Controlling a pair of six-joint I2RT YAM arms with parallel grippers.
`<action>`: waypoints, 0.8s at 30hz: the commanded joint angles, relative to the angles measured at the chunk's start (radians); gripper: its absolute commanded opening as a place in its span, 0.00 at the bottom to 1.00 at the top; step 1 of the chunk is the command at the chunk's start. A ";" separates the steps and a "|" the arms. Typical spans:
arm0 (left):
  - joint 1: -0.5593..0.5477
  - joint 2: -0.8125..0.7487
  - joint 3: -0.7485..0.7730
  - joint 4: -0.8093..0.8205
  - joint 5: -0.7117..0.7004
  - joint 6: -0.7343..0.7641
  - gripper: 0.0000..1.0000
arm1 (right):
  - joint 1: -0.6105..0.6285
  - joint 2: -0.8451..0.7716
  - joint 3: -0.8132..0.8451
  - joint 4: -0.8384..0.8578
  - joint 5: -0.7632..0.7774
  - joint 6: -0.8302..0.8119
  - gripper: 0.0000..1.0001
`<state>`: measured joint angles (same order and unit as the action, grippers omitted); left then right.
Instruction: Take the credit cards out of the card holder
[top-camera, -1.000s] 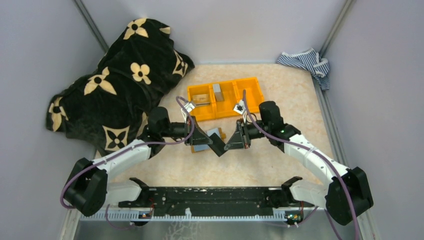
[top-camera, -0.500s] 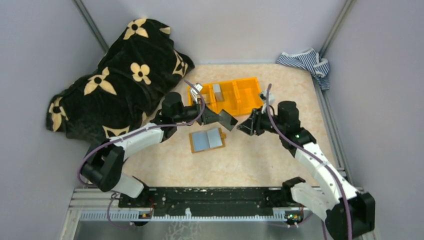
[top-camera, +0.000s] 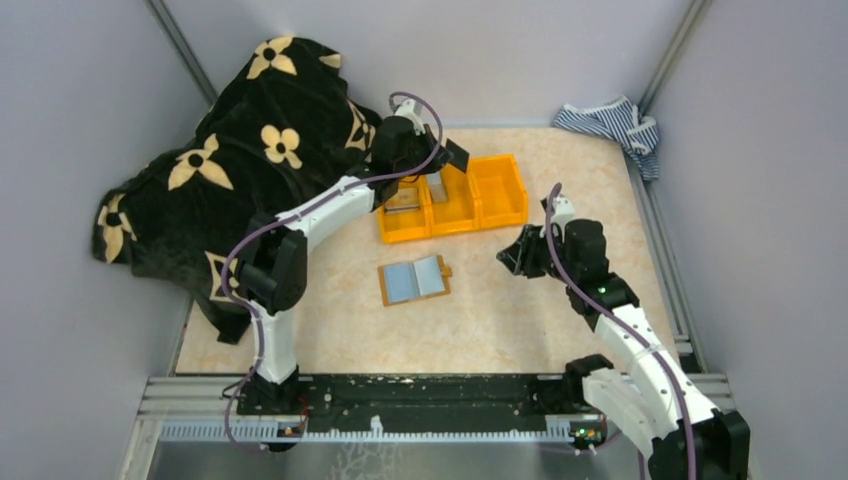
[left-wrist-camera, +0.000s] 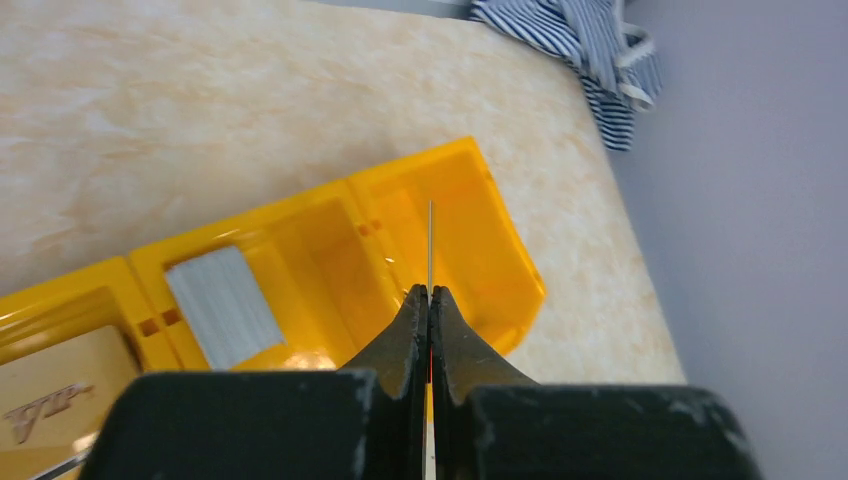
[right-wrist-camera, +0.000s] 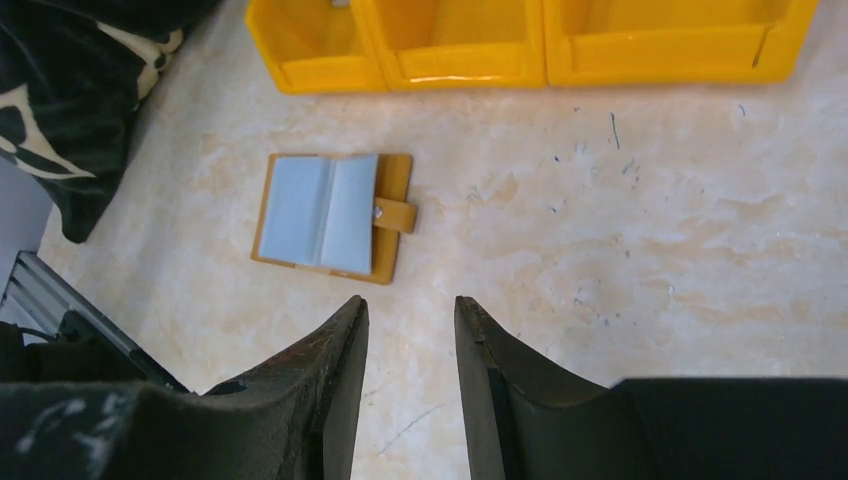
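The card holder (top-camera: 414, 281) lies open and flat on the table, orange-tan with a grey-blue inside and its snap tab on the right; it also shows in the right wrist view (right-wrist-camera: 325, 212). My left gripper (top-camera: 438, 160) (left-wrist-camera: 430, 292) is shut on a dark credit card (top-camera: 455, 155), seen edge-on as a thin line (left-wrist-camera: 431, 240), above the orange bin (top-camera: 520, 195). My right gripper (top-camera: 510, 258) (right-wrist-camera: 408, 305) hangs open and empty over bare table to the right of the card holder.
The three-compartment bin (left-wrist-camera: 505, 270) (right-wrist-camera: 460, 62) holds a grey card (left-wrist-camera: 222, 305) in the middle and a tan card (left-wrist-camera: 50, 400) at left. A black flowered blanket (top-camera: 250, 150) fills the back left. A striped cloth (top-camera: 612, 125) lies back right.
The right gripper opened, let go of the dark card and drew back right. The left arm carried the card from above the card holder to over the bin.
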<state>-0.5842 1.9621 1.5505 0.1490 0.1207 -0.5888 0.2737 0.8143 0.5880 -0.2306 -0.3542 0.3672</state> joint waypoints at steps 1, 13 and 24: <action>-0.043 0.056 0.126 -0.204 -0.253 0.019 0.00 | -0.001 -0.018 -0.014 0.033 0.021 -0.013 0.38; -0.180 0.194 0.369 -0.435 -0.582 0.052 0.00 | -0.001 -0.022 -0.061 0.071 -0.023 -0.006 0.37; -0.151 0.173 0.319 -0.426 -0.577 -0.005 0.00 | 0.000 -0.009 -0.112 0.126 -0.088 0.019 0.37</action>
<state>-0.7536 2.1483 1.8706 -0.2729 -0.4450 -0.5716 0.2737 0.8066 0.4721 -0.1791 -0.4065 0.3725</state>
